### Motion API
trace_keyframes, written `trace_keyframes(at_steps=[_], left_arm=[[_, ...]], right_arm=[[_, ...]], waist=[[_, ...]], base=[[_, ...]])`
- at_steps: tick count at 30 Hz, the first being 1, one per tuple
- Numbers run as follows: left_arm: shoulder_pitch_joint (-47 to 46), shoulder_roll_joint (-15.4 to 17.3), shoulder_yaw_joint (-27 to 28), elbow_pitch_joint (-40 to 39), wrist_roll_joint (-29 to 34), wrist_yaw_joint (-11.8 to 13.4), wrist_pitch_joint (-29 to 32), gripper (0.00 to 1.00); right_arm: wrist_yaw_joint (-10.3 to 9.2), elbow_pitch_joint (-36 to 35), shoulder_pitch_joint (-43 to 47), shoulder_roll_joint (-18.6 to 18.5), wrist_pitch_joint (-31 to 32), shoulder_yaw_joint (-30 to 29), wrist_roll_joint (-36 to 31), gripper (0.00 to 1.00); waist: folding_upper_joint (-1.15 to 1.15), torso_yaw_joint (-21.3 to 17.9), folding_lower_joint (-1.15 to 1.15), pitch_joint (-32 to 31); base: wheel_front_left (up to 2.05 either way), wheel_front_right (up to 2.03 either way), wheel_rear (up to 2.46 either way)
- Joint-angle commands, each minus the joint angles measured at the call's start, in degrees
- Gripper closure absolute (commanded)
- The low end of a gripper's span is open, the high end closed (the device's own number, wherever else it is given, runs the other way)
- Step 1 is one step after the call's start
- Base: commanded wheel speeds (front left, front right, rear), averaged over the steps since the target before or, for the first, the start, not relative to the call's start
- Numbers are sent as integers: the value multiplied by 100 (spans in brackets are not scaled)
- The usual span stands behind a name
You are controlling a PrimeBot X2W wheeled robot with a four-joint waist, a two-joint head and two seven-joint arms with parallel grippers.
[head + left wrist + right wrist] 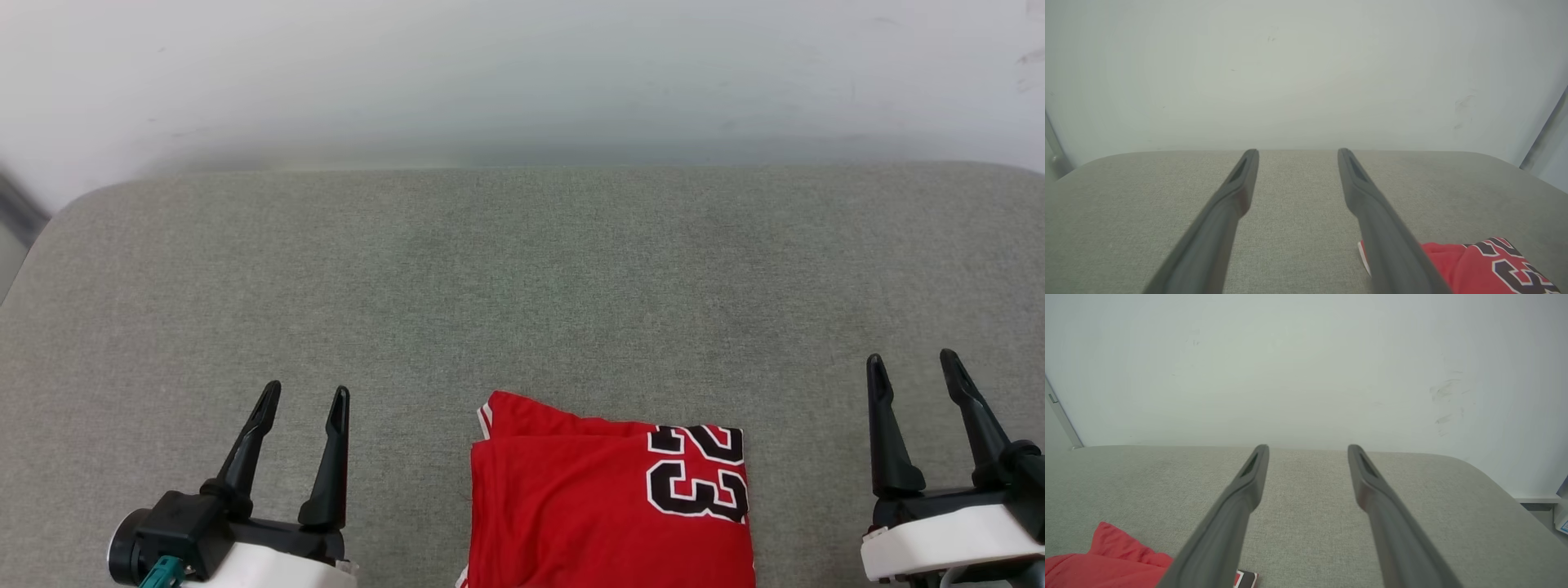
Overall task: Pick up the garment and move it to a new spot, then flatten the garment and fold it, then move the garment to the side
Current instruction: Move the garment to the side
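The red jersey [604, 506] lies at the middle of the counter's [522, 269] near edge, and its lower part runs off the bottom of the head view. It is gathered into a compact, roughly rectangular stack. At least two layers show at its far-left corner, where a strip of white trim peeks out. The black-and-white "23" faces up at the far-right corner.

The left hand [308, 388] hovers to the left of the jersey and the right hand [910, 356] well to its right. Each has its two dark fingers spread apart with nothing between them, and neither touches the cloth. Both wrist views look along parted fingers toward the pale wall [522, 73], with a corner of the red fabric low at one side.

Judging by the stack, the flattening and folding look done, though the far-left corner is a little uneven. The jersey sits centred between the hands rather than off toward a side edge. So the last step, carrying it to the side, appears to be what remains. The rest of the grey fabric-covered counter gives room either way.
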Motion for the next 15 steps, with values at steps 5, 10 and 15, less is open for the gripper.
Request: trace_keyframes(at_steps=[5, 10, 15], left_arm=[[-51, 9, 28, 8, 0, -8, -12, 0], [-68, 11, 33, -10, 30, -8, -12, 0], [-119, -38, -14, 34, -42, -8, -12, 0]], right_arm=[[-2, -70, 7, 39, 69, 71, 60, 0], [-2, -279, 99, 6, 688, 272, 6, 0], [-2, -405, 209, -288, 2552, 522, 295, 0]], waist=[[0, 13, 0, 13], [0, 33, 0, 70], [0, 84, 0, 166]], base=[[0, 0, 0], [0, 0, 0], [0, 0, 0]])
